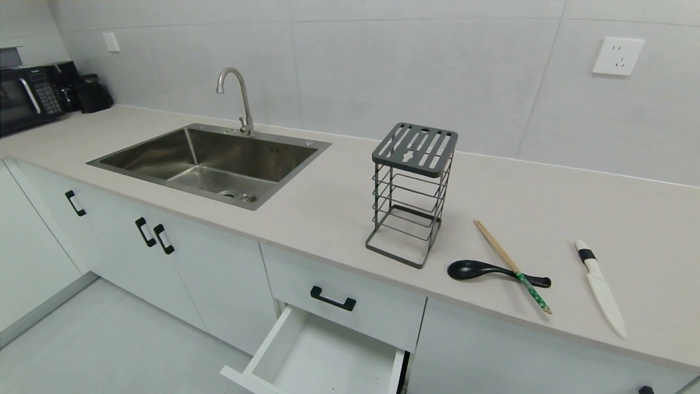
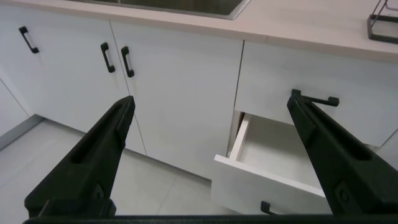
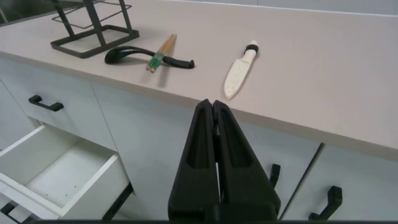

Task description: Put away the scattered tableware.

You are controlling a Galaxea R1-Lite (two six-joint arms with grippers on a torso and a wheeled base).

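On the counter a dark wire utensil rack [image 1: 411, 191] [image 3: 93, 28] stands upright right of the sink. To its right lie a black spoon [image 1: 495, 272] [image 3: 143, 56], a pair of chopsticks [image 1: 511, 265] [image 3: 160, 52] crossing the spoon's handle, and a white knife [image 1: 600, 284] [image 3: 240, 70] with a black band. My left gripper [image 2: 208, 109] is open, above counter height in front of the cabinets, with nothing between its fingers. My right gripper [image 3: 212, 109] is shut and empty, above counter height in front of the knife.
A steel sink [image 1: 210, 161] with a tap sits left of the rack. Under the counter a white drawer [image 1: 322, 355] [image 2: 273, 162] [image 3: 56, 171] stands pulled open and bare inside. A microwave [image 1: 27, 98] is at the far left. Bare counter lies behind the tableware.
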